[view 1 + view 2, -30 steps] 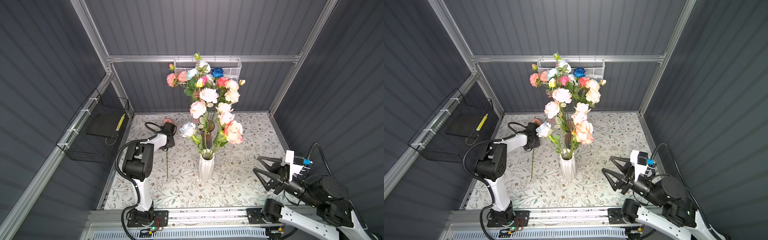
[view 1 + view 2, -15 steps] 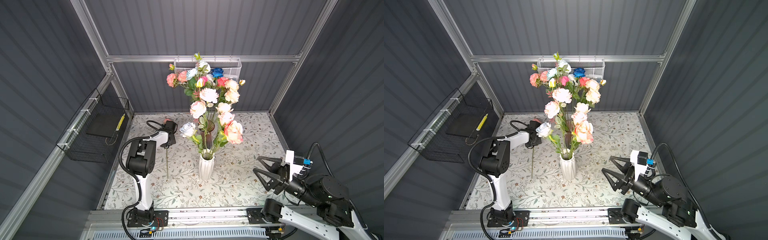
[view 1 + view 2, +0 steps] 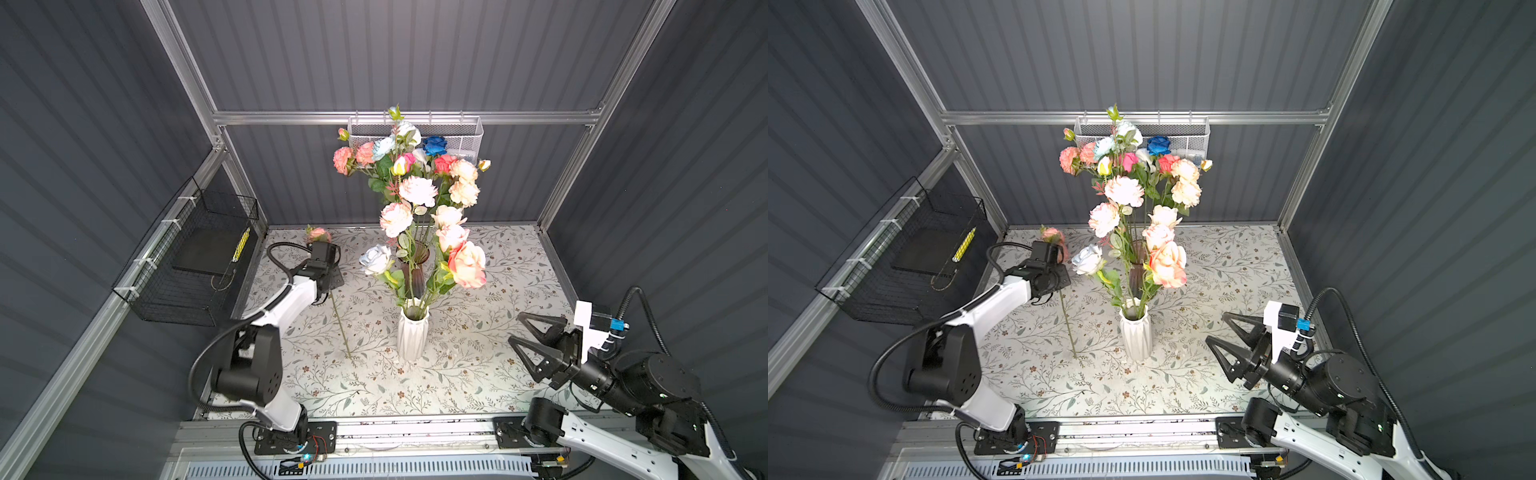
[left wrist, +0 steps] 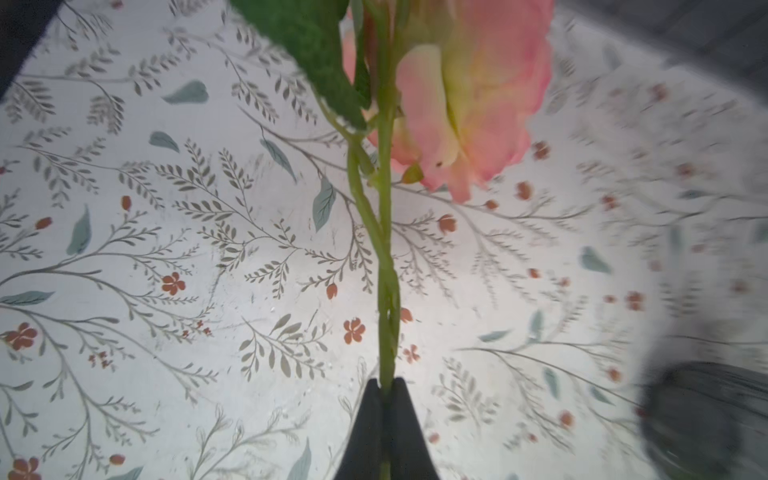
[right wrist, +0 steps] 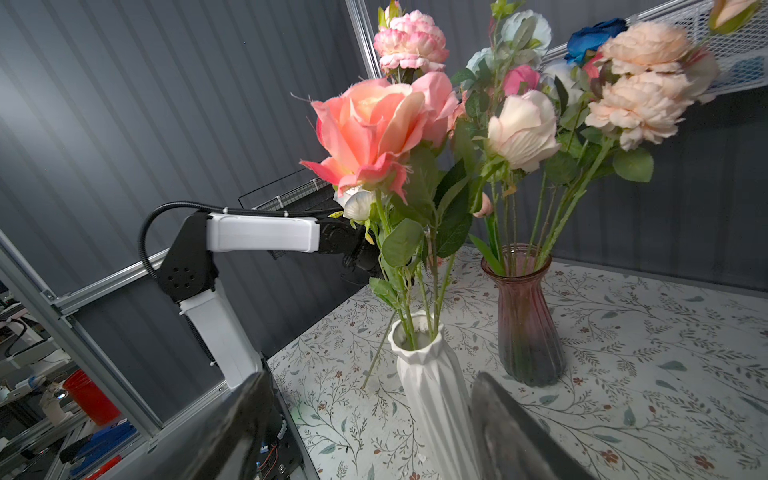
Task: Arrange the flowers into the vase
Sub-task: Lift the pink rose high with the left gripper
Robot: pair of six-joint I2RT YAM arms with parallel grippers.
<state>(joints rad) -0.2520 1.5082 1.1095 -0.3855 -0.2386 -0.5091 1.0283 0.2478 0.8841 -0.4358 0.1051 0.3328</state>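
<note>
Since a second ago the left gripper (image 4: 386, 386) has closed and lifted a little off the patterned table (image 3: 498, 270), well to the left of the white vase (image 3: 412, 336). In the left wrist view its two dark fingers (image 4: 365, 424) pinch the green stem (image 4: 385, 257) of a loose pink rose (image 3: 318, 235), with no gap between them. The bloom has shifted further behind and to the left of the white vase, and the stem slants down so that its lower end appears to rest on the table near the left of the white vase. The pick looks made, so the likely next step is raising the rose and steering its stem end to a vase mouth. The left arm (image 3: 286, 303) stretches its white forearm roughly level, away from its base, with the wrist bent down over the stem. The white vase holds a few flowers, among them a pale blue rose (image 3: 376, 258) and a large peach rose (image 3: 467, 264). Just behind it a tinted glass vase (image 5: 525, 316) carries a taller, fuller bunch. To the right of the white vase the right gripper (image 3: 515, 327) has not moved. It is held high above the table and points toward the white vase, its fingers spread wide and holding nothing.
</note>
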